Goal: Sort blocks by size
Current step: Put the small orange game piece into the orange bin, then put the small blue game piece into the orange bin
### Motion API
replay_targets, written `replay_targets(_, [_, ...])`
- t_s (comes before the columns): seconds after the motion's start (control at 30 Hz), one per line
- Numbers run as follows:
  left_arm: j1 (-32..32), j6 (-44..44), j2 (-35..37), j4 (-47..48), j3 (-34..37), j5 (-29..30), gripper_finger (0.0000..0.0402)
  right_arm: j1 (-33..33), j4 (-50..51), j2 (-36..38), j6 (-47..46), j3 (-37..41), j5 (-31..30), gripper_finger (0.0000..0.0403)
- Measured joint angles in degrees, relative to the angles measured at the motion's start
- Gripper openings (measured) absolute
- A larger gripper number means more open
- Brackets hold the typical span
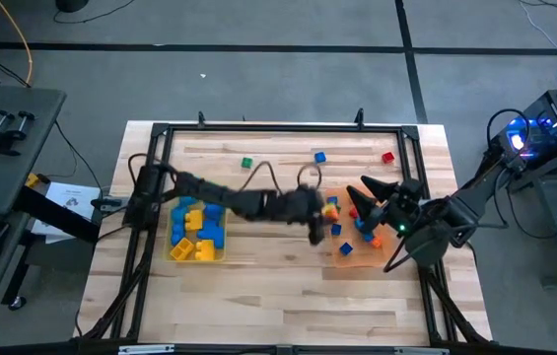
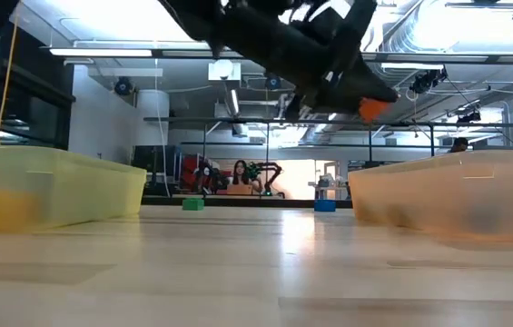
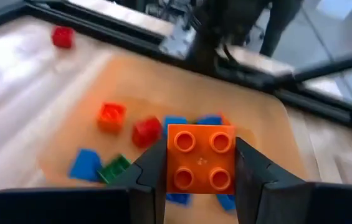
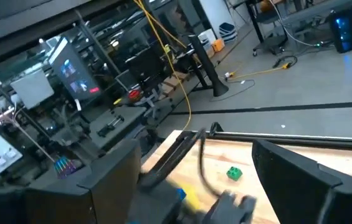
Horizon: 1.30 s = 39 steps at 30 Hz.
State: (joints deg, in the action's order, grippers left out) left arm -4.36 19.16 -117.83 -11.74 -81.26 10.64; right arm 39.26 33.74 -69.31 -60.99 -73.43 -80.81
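My left gripper (image 1: 329, 209) reaches across the table and is shut on an orange four-stud brick (image 3: 200, 158), held above the translucent orange tray (image 3: 250, 106). The brick also shows in the low view (image 2: 374, 107). In that tray lie tiny cubes: orange (image 3: 111, 116), red (image 3: 146, 132), blue (image 3: 87, 165), green (image 3: 114, 168). The yellow tray (image 1: 221, 254) at the left holds larger blue and yellow bricks (image 1: 197, 222). My right gripper (image 1: 365, 197) is open and empty over the orange tray's right part, pointing toward the table's left. My left gripper pinches the orange brick by two opposite side walls (image 3: 171, 163) between its two fingers (image 3: 154, 174). The brick's studded top faces the wrist camera. The brick is lifted clear above the orange tray.
Loose tiny cubes lie on the far part of the table: green (image 1: 246, 163), blue (image 1: 319, 156), red (image 1: 387, 157). A black frame (image 1: 258, 126) runs round the tabletop. The two trays stand about a tray's width apart, with bare wood (image 1: 278, 276) between and in front of them.
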Motion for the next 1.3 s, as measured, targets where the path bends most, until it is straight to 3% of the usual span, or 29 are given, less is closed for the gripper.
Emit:
replay_targets(0.3, [7.04,-3.23,-4.42,-1.39,-9.04,-6.96,0.0103,-2.97,-2.07,-0.16,0.87,-0.02,0.25,0.0303])
replay_targets(0.57, [7.89,-5.3,-4.59,-0.75,-12.43,-8.85,0.0283,-4.04,-2.75,-0.14,2.0,-0.02,1.06,0.0303])
replay_targets(0.7, [8.28,-5.27,-1.95,5.2,-12.37,-9.91,0.0338,-4.04,-3.22,-0.16,3.07,-0.02,1.31,0.0303])
replay_targets(0.9, [10.29,-3.48,5.35,27.44,-11.36,-18.19,0.0346,-4.09,-2.77,-0.15,3.04,-0.02,1.31,0.0303])
replay_targets(1.0, [10.41,-4.62,11.4,28.47,-4.17,-18.61,0.0344,-5.33,-2.35,-0.16,2.71,-0.02,1.62,0.0303])
replay_targets(1.17, [9.42,4.27,27.88,5.66,19.61,-18.47,0.0343,-9.8,-0.82,-0.17,0.42,0.11,6.78,0.0303])
replay_targets(1.3, [7.38,14.21,41.3,-6.38,38.99,-12.93,0.0343,-16.51,4.67,-1.13,-7.56,0.15,13.54,0.0303])
